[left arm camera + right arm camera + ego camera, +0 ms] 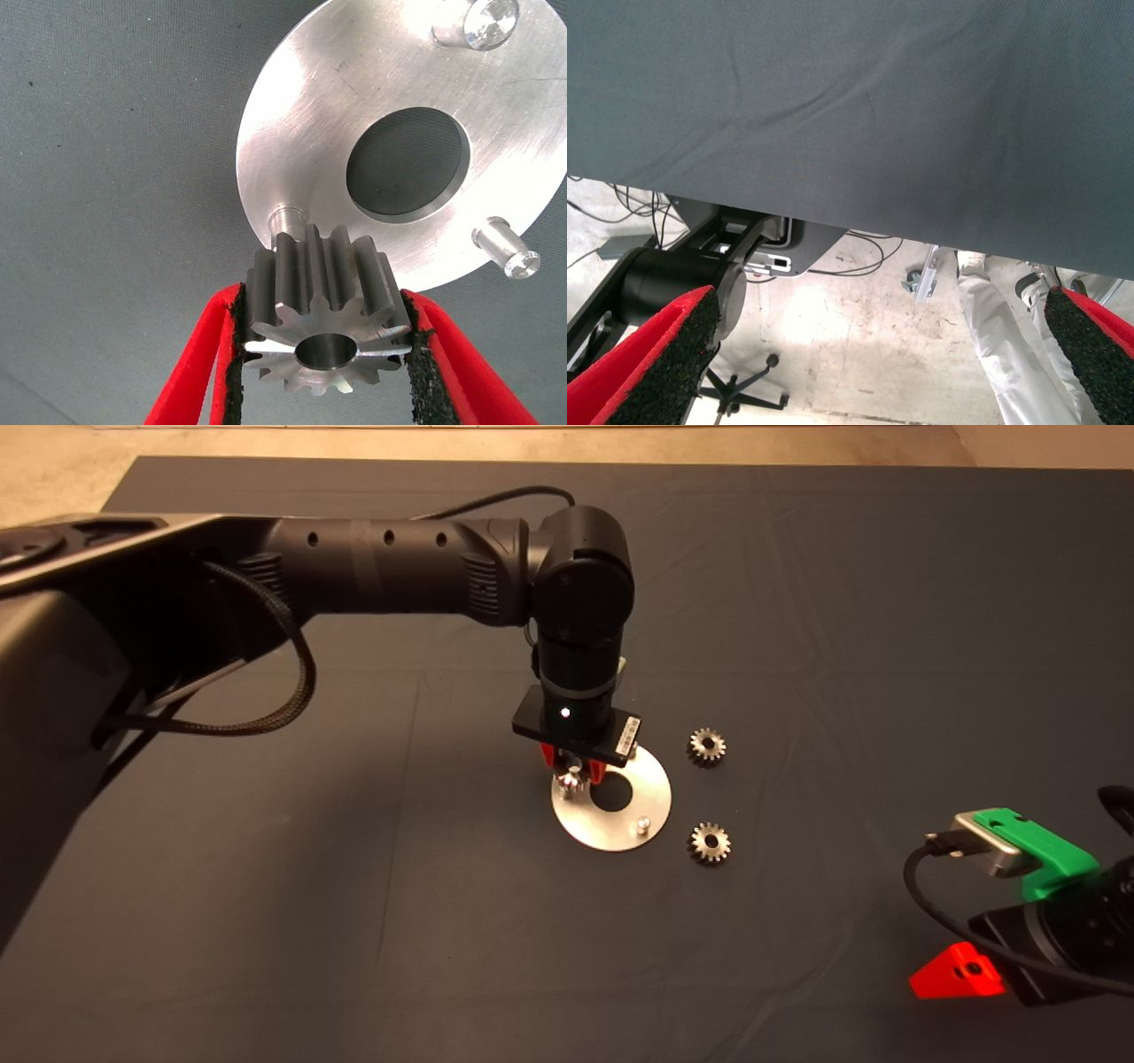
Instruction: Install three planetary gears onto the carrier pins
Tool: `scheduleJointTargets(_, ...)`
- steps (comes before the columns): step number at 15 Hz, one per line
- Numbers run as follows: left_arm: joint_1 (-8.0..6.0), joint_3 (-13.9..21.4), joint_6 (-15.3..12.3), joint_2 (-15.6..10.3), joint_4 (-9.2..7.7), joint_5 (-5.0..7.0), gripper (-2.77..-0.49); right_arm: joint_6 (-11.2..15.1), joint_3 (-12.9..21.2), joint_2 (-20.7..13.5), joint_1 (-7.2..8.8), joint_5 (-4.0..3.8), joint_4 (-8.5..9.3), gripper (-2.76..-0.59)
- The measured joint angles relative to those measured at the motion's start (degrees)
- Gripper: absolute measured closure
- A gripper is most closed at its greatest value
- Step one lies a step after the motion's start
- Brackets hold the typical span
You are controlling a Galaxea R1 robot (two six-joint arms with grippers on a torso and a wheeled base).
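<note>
Planetary gear [323, 323] sits clamped between the left gripper's [323, 372] pads, just beside one carrier pin [285, 216] of the steel disc [292, 124], so you can line its bore up (two gears [706, 746] wait on the mat [354, 912]). Your right gripper [877, 363] rests spread wide at the mat's edge.

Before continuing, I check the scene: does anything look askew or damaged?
Nothing stands out. The left claw holds one dark-grey toothed metal gear beside a silvery pin on the shiny round disc, not yet seated.
</note>
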Motion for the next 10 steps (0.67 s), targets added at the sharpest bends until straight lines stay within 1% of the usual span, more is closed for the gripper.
scheduleJointTargets(10,0.00,0.78,0.07,0.00,-0.02,0.00,-0.99,0.00,0.00,0.00,0.00,0.00,0.00,-2.73)
